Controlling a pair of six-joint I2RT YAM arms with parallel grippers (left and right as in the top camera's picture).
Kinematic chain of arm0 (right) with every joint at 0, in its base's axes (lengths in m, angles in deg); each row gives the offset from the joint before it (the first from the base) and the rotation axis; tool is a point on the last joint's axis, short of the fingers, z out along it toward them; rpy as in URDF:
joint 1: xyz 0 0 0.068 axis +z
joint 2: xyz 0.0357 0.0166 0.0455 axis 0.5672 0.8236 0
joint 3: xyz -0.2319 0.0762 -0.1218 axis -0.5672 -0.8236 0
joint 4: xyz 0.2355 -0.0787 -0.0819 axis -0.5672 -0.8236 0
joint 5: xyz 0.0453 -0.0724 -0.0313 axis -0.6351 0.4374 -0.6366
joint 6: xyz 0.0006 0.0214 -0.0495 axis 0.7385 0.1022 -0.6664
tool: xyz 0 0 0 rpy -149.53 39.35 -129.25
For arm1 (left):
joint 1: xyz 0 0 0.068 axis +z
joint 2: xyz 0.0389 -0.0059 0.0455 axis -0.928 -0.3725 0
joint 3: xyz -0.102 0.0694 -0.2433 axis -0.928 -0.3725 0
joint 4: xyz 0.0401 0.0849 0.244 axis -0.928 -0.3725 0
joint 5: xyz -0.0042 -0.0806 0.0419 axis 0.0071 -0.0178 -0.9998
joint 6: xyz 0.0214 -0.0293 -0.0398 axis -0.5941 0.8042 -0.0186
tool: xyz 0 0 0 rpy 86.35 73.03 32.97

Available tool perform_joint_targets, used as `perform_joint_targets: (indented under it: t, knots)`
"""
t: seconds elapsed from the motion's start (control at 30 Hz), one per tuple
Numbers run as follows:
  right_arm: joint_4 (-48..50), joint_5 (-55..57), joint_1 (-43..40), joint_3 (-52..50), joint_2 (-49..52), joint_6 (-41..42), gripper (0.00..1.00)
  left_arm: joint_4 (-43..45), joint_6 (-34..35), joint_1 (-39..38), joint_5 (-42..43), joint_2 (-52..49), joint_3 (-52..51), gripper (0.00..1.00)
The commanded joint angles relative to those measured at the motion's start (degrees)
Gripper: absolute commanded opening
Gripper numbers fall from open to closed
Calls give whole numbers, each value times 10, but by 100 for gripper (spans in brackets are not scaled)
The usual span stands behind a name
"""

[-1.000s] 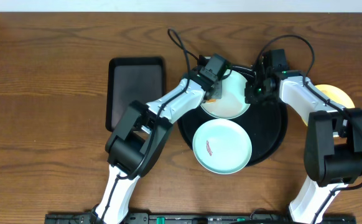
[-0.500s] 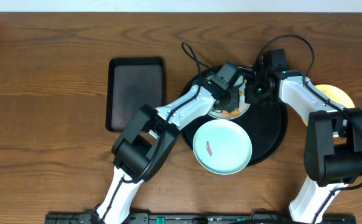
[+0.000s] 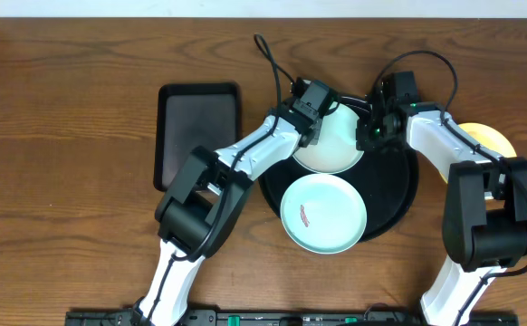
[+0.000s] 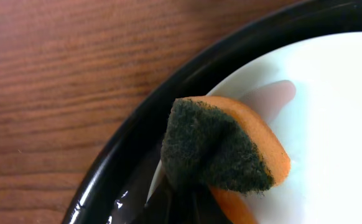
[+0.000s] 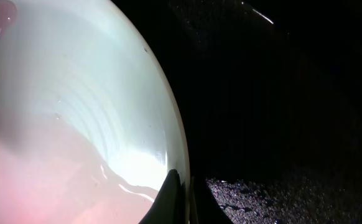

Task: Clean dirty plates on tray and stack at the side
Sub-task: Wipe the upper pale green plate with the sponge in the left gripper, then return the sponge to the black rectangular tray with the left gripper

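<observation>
Left hand [image 3: 313, 118], clamped on an orange sponge [image 4: 221, 149] with its dark scouring face showing, has swept across the upper plate [image 3: 338, 149] and come back to its upper-left rim. Right hand [image 3: 369, 136] pinches the opposite rim, steadying it on the round tray [image 3: 401, 195]. From above no red shows here now, so this plate looks wiped. The lower plate [image 3: 323, 214] still carries its smear [image 3: 305, 215]. A yellow plate [image 3: 497, 138] lies on the table [image 3: 82, 244] at right.
</observation>
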Motion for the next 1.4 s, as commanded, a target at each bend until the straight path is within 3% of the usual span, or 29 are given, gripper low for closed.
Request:
perform_joint_targets:
  t: [0.0, 0.3, 0.47, 0.63, 0.8, 0.9, 1.07, 1.1, 1.2, 1.37]
  knots:
    - [-13, 15, 0, -9, 19, -6, 1, 8, -59, 22, -150, -5, -9, 7]
    - [-22, 15, 0, -9, 19, -6, 1, 6, -59, 33, -254, 86, -9, 7]
    - [-22, 15, -2, -9, 19, -7, 1, -40, -45, 62, -239, 152, -9, 8]
    - [-21, 15, -2, -9, 19, -7, 1, -172, 20, 105, -155, 208, -9, 8]
    - [-21, 14, -2, -9, 19, -16, 1, -291, 45, 168, 11, 209, -19, 8]
    - [-22, 14, -2, -9, 19, -28, 1, -294, 45, 205, 85, 200, -55, 8]
    - [-23, 12, -2, -9, 19, -31, 1, -261, 42, 251, 99, 193, -111, 8]
    - [-24, 12, -2, -9, 19, -31, 1, -263, 42, 258, 99, 193, -112, 11]
    - [-24, -1, -2, -9, 19, -33, 1, -277, 31, 275, 129, 200, -107, 43]
    - [-36, -20, -2, -2, -12, -41, 1, -303, 25, 310, 217, 252, -95, 58]
